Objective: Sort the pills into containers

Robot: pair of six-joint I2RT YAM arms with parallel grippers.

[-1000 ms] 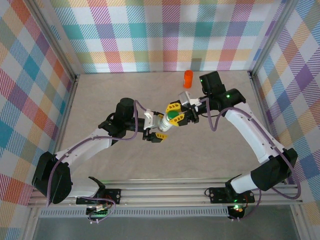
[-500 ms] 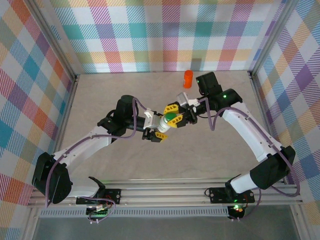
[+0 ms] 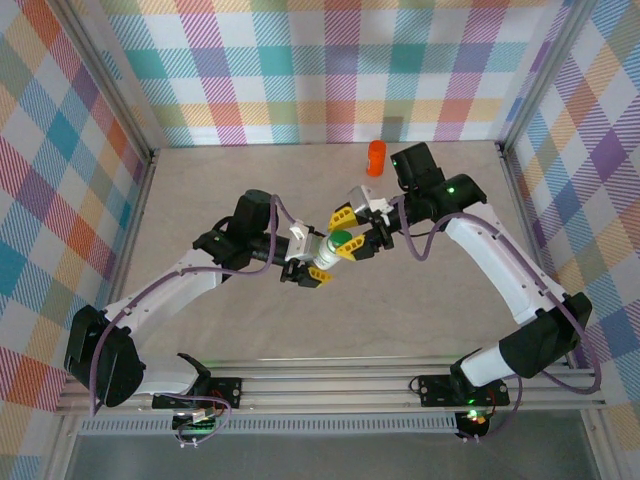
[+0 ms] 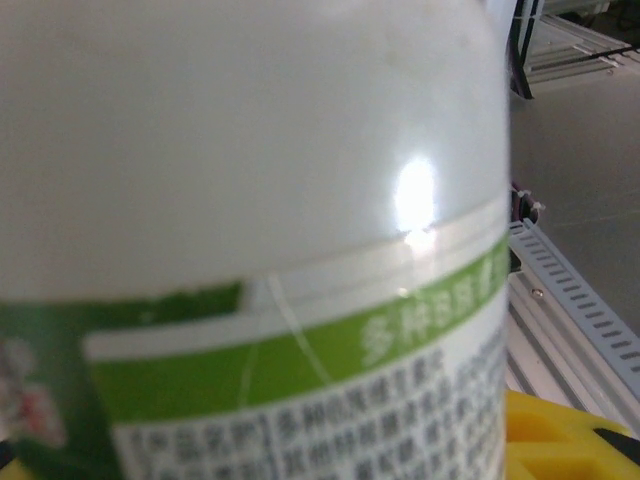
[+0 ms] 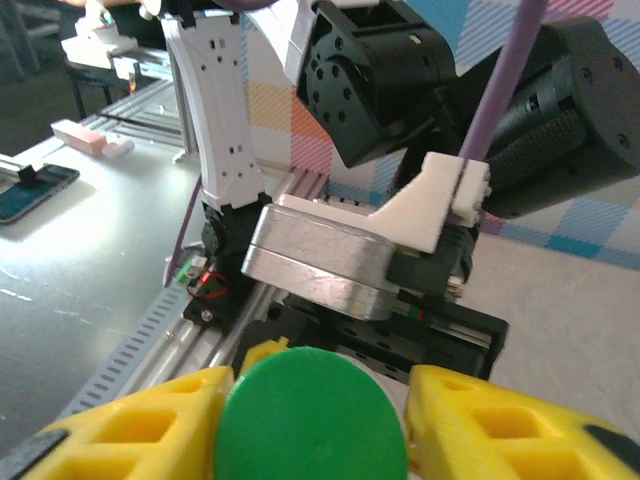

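A whitish bottle with a green cap is held above the table's middle, tilted with its cap end up. My left gripper is shut on its body. In the left wrist view the bottle shows its green label band. My right gripper stands open round the cap. In the right wrist view its yellow fingers flank the green cap, with a small gap on the right side. An orange pill bottle stands upright near the back wall. The pills are out of view.
Plaid walls close the table on three sides. Both arms meet over the middle, their purple cables looping beside them. The left arm's wrist block sits just beyond the cap in the right wrist view.
My right gripper's jaws have parted from the green cap. Both grippers and the bottle have stayed nearly in place.
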